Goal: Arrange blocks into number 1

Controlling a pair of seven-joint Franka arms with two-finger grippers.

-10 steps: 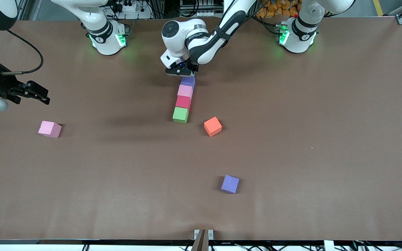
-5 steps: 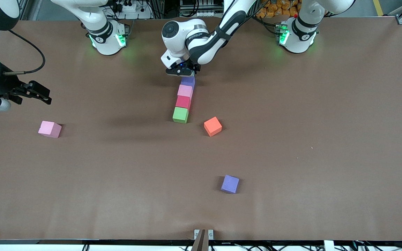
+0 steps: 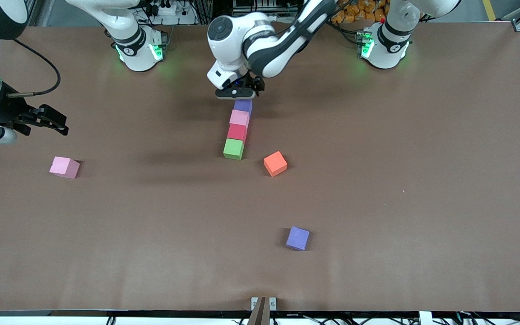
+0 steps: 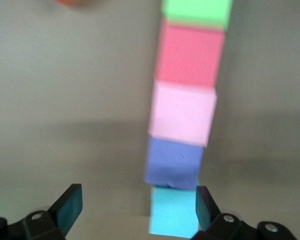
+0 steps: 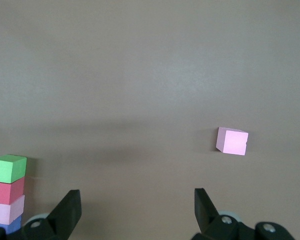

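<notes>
Left end effector (image 3: 237, 93) lifted above light blue block (image 4: 174, 210).

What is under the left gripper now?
Under the left gripper, whose fingers stand open, lies the light blue block, touching the purple block at the end of the row. The front view hides the light blue block under the gripper.
</notes>
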